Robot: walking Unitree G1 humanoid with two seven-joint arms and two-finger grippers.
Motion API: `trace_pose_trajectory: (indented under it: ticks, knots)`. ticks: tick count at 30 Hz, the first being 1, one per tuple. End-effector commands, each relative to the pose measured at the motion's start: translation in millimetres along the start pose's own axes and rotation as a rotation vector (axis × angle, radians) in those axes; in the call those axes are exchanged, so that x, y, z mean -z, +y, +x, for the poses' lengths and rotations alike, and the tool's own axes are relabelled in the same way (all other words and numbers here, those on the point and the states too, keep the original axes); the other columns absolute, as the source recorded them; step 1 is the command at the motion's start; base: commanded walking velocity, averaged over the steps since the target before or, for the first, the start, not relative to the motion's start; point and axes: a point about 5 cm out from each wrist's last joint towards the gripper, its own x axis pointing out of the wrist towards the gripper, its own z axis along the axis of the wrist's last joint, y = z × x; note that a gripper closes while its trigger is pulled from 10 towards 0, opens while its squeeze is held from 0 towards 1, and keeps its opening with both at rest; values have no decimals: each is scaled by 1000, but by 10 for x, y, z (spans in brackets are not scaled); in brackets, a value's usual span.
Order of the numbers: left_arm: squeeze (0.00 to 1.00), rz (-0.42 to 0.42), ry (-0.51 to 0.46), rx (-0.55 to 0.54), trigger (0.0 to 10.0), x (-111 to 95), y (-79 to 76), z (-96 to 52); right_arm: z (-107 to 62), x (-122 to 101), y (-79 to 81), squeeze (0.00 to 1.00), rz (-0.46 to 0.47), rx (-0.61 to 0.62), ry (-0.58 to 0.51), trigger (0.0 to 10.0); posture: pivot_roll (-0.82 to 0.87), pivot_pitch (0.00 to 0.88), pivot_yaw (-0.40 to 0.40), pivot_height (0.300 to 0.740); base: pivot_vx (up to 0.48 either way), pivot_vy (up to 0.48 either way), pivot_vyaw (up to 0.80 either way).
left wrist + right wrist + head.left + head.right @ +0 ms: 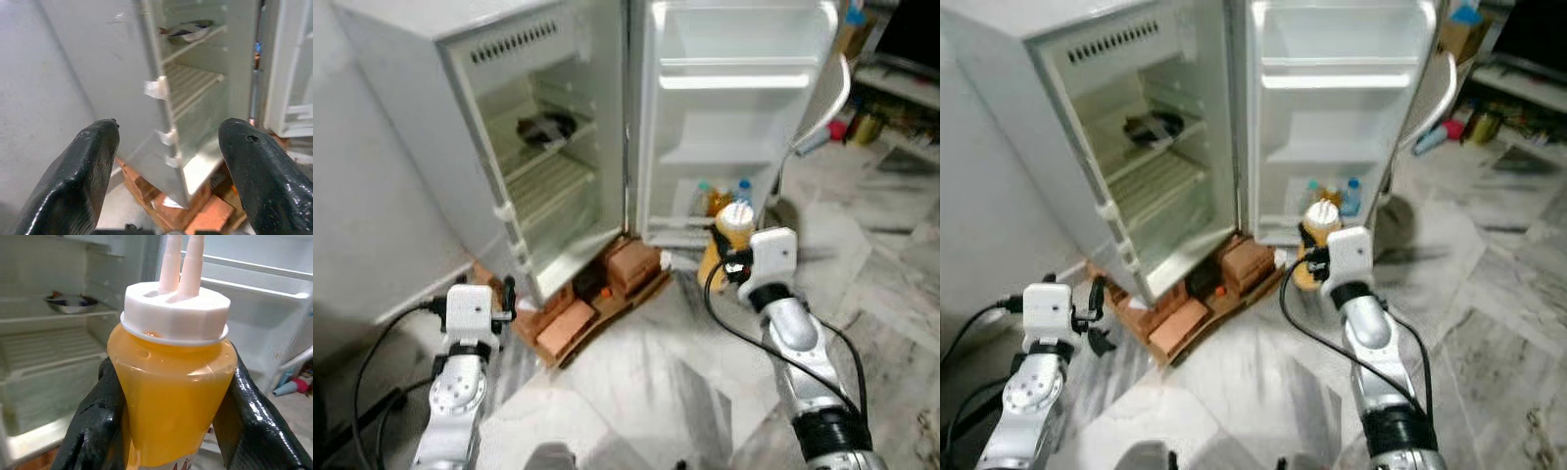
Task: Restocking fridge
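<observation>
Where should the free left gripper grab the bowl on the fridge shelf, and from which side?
Grip the bowl by its near rim, coming in level from the fridge's open front. It is wide and shallow, so its body won't fit between the fingers, and it sits on a wire shelf with ample headroom. The left gripper is open and empty; this is a judgement.

1. A pale marble floor (pixel 646 392) with grey veining covers the room.
2. At nine o'clock stands a plain light grey wall (pixel 362 196).
3. Reddish bricks (pixel 566 328) lie on the floor near the centre.
4. At two o'clock a low shelf (pixel 901 83) carries small clutter.
5. The light is soft and even.
</observation>
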Motion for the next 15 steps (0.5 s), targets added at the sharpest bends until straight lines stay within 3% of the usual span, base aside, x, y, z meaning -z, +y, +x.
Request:
trace_pose_trajectory:
  ticks: [1, 9, 15]
  knots:
    - [0, 13, -3, -15, 10000, -7, 61, 4, 69, -70, 78, 0, 6, -20, -24, 10000, 83, 27, -13, 740, 0, 0, -500]
    - [0, -20, -41, 45, 10000, -66, 37, 10, 113, -115, 91, 0, -2, -23, -39, 10000, 71, 46, -1, 740, 0, 0, -592]
    - [0, -28, -40, 83, 10000, -49, -17, -33, 118, -121, 109, 0, -4, -22, -44, 10000, 72, 49, 4, 740, 411, 0, 0]
